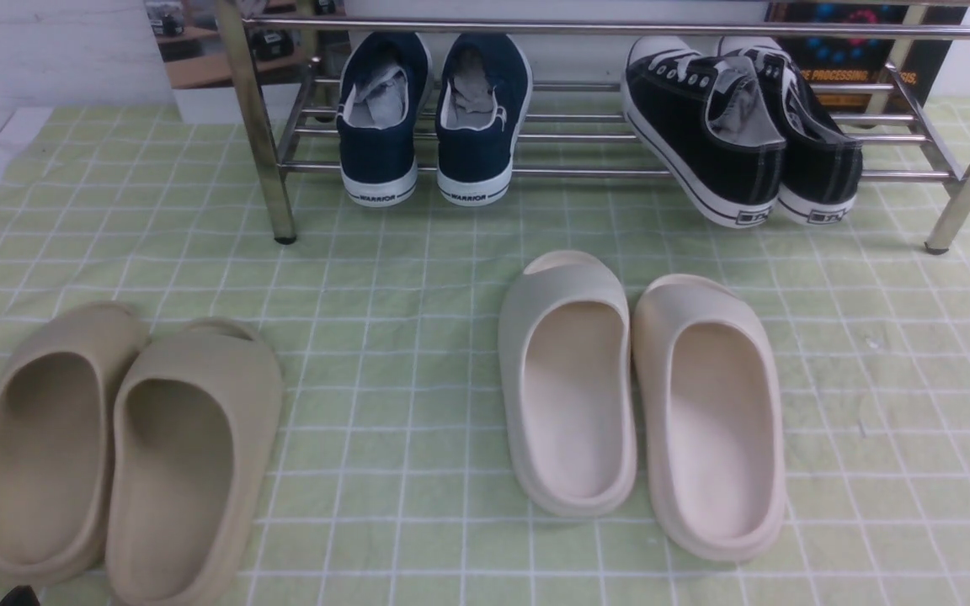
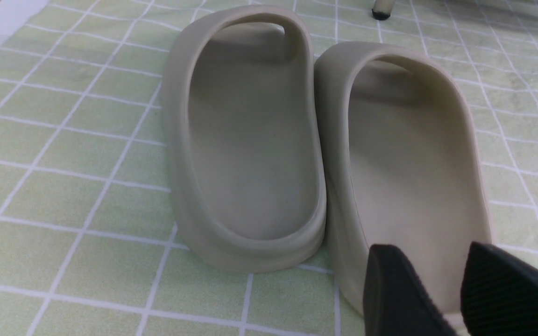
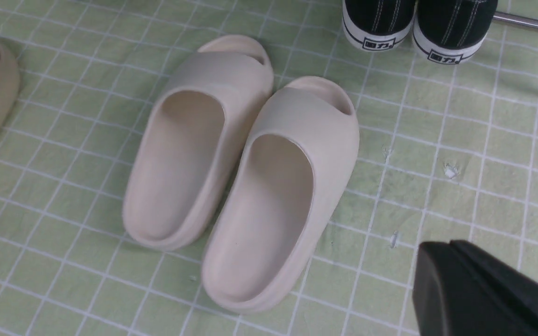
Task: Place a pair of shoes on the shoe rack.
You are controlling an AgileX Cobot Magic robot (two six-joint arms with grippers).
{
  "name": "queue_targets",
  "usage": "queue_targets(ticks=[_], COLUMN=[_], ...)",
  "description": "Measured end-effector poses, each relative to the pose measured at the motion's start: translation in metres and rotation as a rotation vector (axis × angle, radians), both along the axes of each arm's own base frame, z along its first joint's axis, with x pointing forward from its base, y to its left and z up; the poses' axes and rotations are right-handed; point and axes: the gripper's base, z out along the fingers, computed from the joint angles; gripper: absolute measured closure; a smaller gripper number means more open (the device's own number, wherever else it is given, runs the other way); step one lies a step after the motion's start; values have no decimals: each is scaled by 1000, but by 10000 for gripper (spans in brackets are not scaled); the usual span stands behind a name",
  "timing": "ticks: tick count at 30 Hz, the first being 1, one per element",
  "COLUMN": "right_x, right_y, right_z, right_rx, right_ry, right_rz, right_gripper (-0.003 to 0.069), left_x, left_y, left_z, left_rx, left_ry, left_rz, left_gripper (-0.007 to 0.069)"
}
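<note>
While the pair of shoes [image 1: 738, 135] sits on the lower shelf of the shoe rack [image 1: 586, 172], near its right end, navy sneakers [image 1: 430, 118] occupy its left half. Tan slides [image 1: 131, 446] and cream slides [image 1: 645, 396] lie on the checked cloth [image 1: 384, 278] before the rack's front edge (cream pair nearest the shoes). Shoe long axes run front to back, slanted: toes rearward, heels overhanging the front tube. One shoe appears to lean on the other. Left gripper [image 2: 430, 261]: fingers apart, above a tan slide. Right gripper [image 3: 437, 254]: fingers closed, empty.
</note>
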Motion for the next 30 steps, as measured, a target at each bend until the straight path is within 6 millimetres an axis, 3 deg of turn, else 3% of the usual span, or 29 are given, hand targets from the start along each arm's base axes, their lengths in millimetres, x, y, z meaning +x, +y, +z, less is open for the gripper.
queue_targets(ticks=[6, 11, 20, 26, 30], right_x=[-34, -47, -52, -52, -62], right_y=[-5, -6, -15, -8, -12], right_z=[-23, -34, -36, -40, -49], right_rx=[8, -1, -107, -12, 13], right_ry=[-38, -2, 7, -8, -150], right_rz=[-7, 3, -25, -3, -36], right_gripper=[661, 659, 654, 652, 651], left_x=[0, 0, 0, 0, 0], left_y=[0, 0, 0, 0, 0], left_z=[0, 0, 0, 0, 0], left_rx=[0, 0, 0, 0, 0], left_ry=[0, 0, 0, 0, 0], left_rz=[0, 0, 0, 0, 0], left_gripper=[387, 387, 387, 387, 387])
